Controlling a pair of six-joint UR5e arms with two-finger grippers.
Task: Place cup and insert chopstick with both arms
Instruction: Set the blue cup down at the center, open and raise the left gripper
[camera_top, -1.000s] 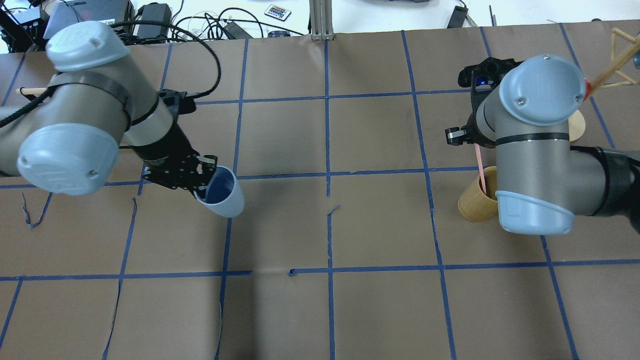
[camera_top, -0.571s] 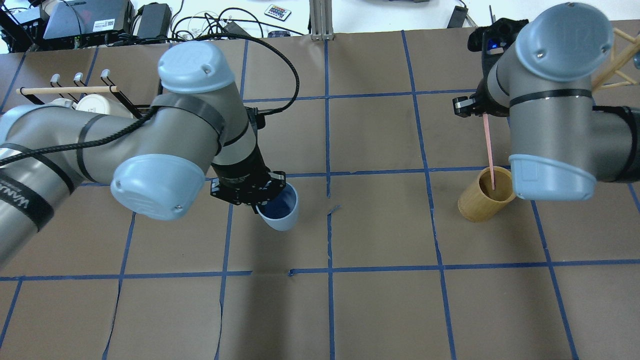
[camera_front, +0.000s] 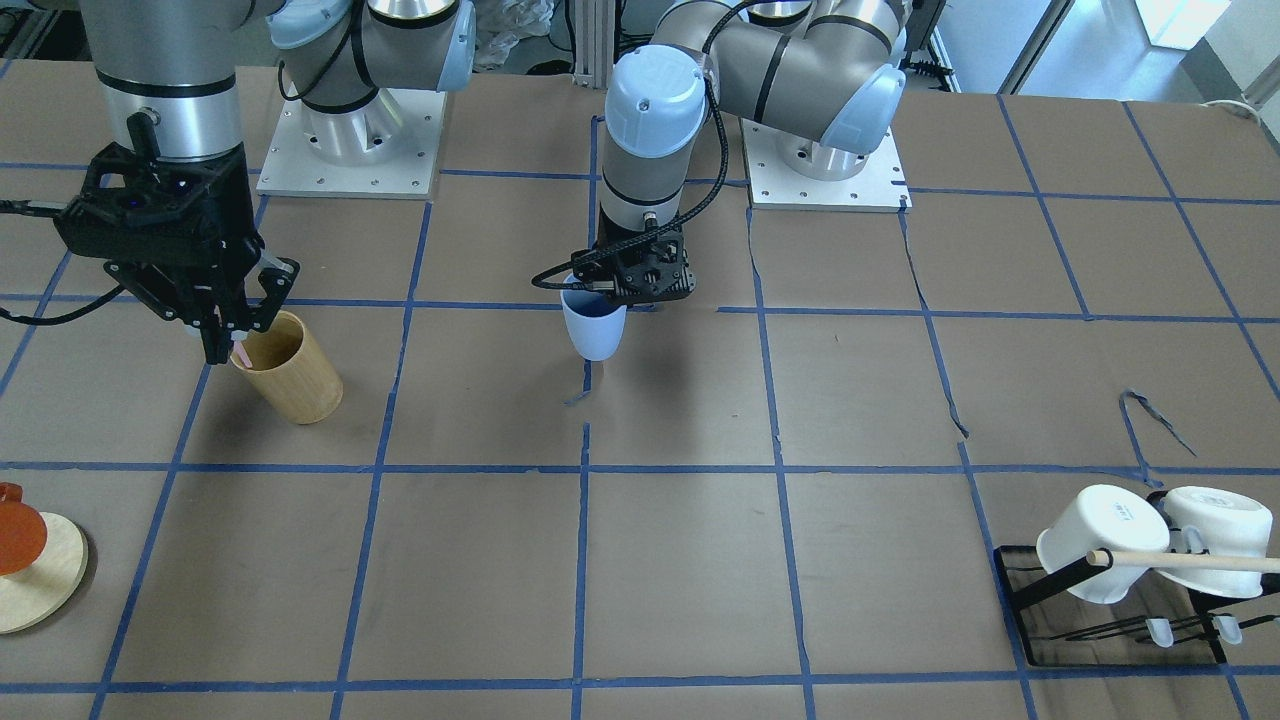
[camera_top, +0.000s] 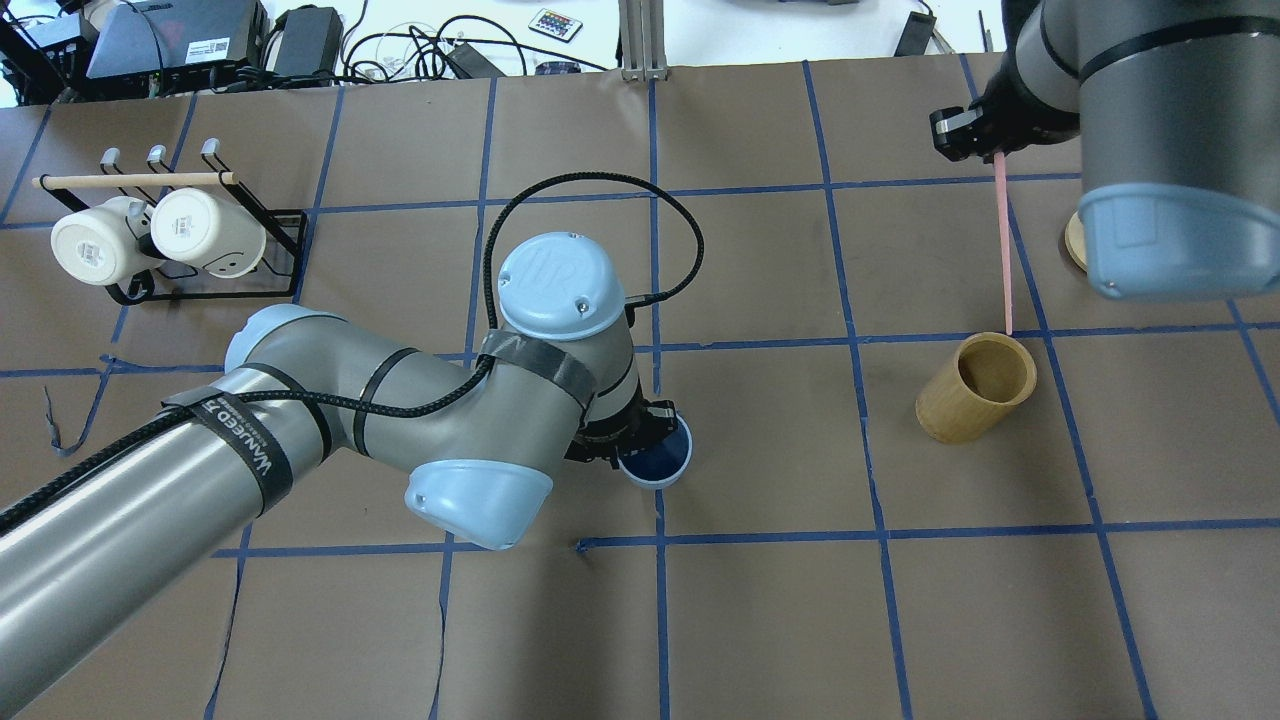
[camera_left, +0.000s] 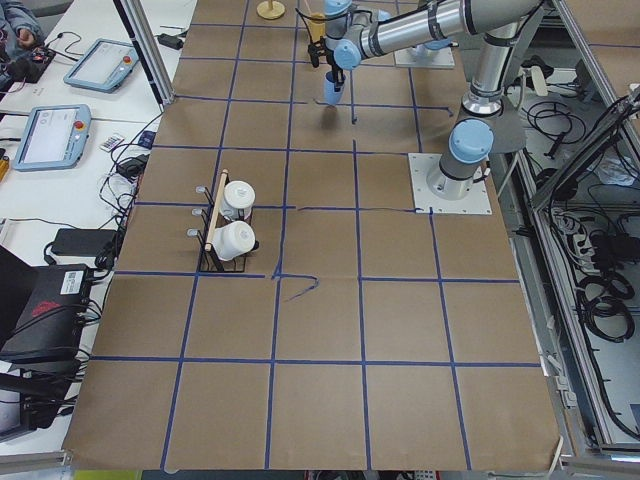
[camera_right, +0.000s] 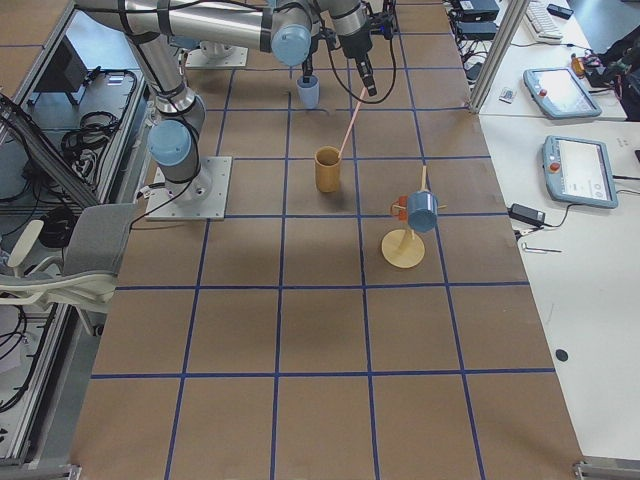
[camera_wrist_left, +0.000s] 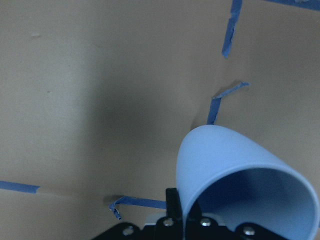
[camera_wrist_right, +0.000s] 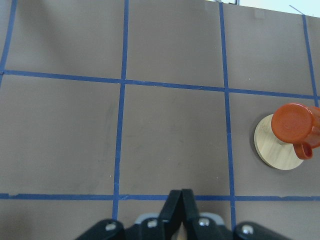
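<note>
Cup (camera_front: 594, 330) is upright near the middle of the table (camera_top: 760, 620), pinched at its rim by the left gripper (camera_front: 612, 290), one finger inside the wall and one outside. I cannot tell whether its base touches the table or hangs just above it. In the overhead view the holder (camera_top: 975, 390) stands well apart at the cup's 3 o'clock. The right gripper (camera_front: 228, 345) is pressed together on the chopstick (camera_top: 1003, 245), whose lower tip sits at the holder's rim on the 12 o'clock side.

By my reading both grasps are made and the cup is at its spot but not yet let go. Left to do: release the cup, carry the chopstick toward 9 o'clock and lower it into the cup.
</note>
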